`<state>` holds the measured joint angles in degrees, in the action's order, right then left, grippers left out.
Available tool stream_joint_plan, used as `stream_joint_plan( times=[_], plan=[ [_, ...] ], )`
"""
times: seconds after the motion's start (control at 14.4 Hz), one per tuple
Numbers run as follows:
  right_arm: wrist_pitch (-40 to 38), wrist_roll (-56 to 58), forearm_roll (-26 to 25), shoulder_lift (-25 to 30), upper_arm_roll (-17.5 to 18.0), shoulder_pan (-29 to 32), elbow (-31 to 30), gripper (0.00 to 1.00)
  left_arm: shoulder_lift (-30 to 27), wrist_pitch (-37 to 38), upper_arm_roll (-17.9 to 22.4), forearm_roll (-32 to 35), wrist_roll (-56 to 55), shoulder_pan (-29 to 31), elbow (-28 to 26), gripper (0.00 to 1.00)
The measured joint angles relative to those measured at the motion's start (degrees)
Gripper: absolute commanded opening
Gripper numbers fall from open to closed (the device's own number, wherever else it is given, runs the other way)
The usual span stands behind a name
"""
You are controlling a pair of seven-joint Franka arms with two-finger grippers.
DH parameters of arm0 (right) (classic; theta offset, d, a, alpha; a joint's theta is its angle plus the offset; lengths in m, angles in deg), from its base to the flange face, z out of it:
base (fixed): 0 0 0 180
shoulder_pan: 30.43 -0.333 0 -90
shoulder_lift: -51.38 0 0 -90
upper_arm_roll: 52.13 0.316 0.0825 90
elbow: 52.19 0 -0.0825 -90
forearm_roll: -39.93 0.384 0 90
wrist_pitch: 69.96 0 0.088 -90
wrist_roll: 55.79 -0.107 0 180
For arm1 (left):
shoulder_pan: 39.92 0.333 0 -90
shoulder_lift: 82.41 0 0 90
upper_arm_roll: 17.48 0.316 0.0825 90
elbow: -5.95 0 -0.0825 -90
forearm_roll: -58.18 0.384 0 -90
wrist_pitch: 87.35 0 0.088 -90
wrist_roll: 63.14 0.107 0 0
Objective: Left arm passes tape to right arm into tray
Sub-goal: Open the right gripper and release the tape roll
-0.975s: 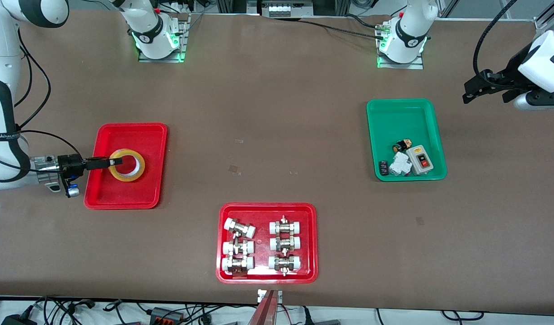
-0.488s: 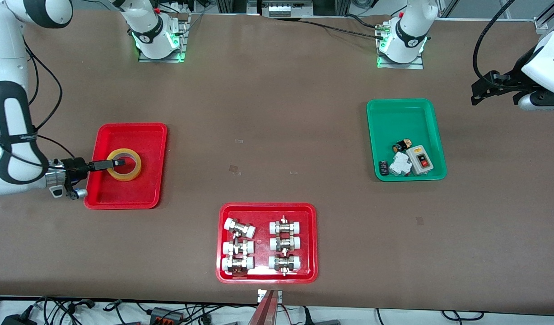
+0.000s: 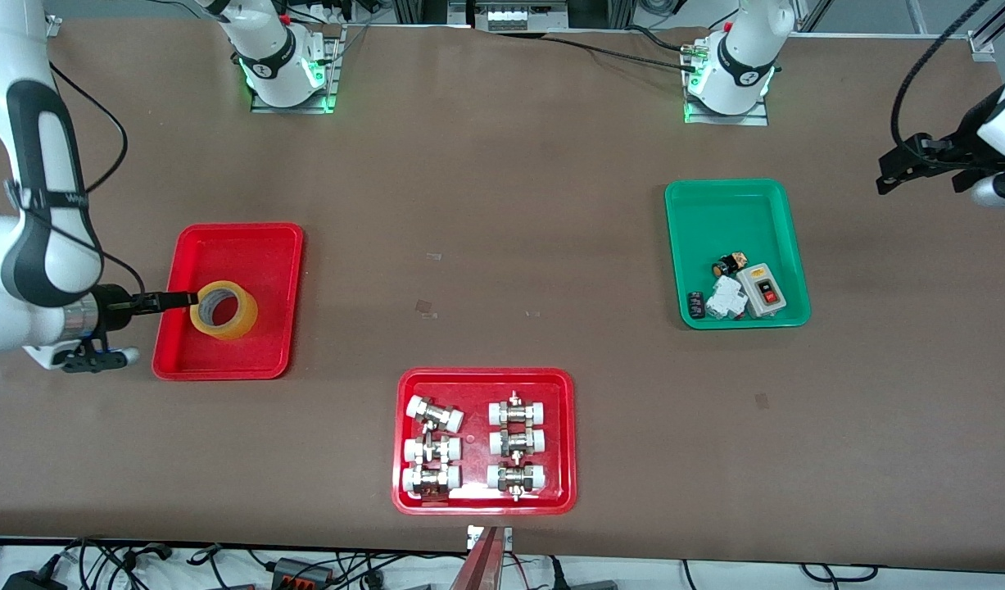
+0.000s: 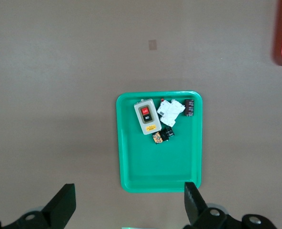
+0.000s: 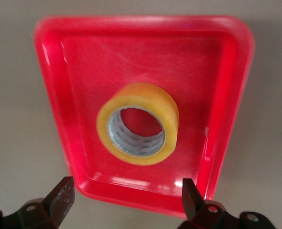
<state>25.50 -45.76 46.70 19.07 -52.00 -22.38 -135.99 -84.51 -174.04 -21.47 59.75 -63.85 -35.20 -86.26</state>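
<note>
The tape [image 3: 224, 310] lies in the tray [image 3: 248, 246], the plain red one at mid-left of the front frame, in the half of the tray nearer the front camera. In the right wrist view the roll [image 5: 137, 123] sits near the middle of the tray floor [image 5: 198, 71], white core visible, lying flat.

The right gripper [image 3: 173, 300] is at the tray's edge toward the right arm's end of the table, raised well above the rim, its tips higher than the roll. In the right wrist view its two fingers [image 5: 60, 195] are spread wide, nothing between them, the roll clear of both.

The left gripper [image 3: 894, 170] is at the upper right of the front frame, over bare table near the green tray [image 3: 735, 201]. In the left wrist view its fingers [image 4: 62, 204] are wide apart and empty, the green tray [image 4: 131, 176] below holding small electrical parts [image 4: 161, 117].

A wider red tray [image 3: 563, 434] of metal fittings sits at lower centre.
</note>
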Motion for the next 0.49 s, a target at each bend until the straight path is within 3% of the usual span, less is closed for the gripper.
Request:
stream_joint_plan(
  times=[0.21, 0.49],
  plan=[
    [0.0, -7.2, -1.8, 6.0, 0.1, -2.4, 1.5, 1.00, 0.3, 0.0, 0.0, 0.0, 1.3, 0.7, 0.0, 1.00],
    [-2.7, -7.6, -4.9, 10.5, 0.0, -2.9, 7.2, 1.00, 0.4, 0.0, 0.0, 0.0, 1.5, 0.9, 0.0, 1.00]
  ],
)
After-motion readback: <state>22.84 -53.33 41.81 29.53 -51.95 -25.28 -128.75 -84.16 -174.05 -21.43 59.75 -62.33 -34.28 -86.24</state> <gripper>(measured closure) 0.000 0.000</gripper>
